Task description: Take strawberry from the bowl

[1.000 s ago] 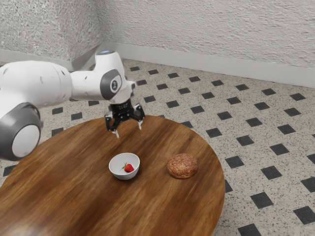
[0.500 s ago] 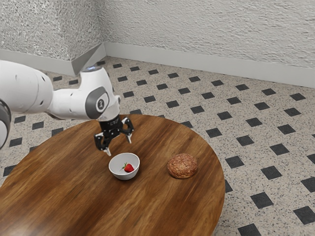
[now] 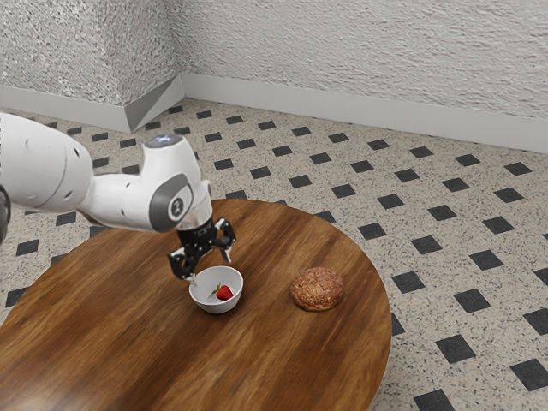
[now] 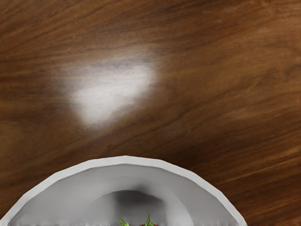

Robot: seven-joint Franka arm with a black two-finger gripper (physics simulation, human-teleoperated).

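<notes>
My gripper (image 3: 211, 269), exterior view's left-centre, is spread, empty; strawberry (image 3: 224, 293) sits in bowl (image 3: 214, 307) below; reach nearly done, grasp and lift-out remain.

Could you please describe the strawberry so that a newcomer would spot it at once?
On the round brown wooden table, find the small round white bowl. The strawberry lies inside it, small and bright red with green leaves, whereas the larger, rough brown bun sits directly on the table beside the bowl.
</notes>
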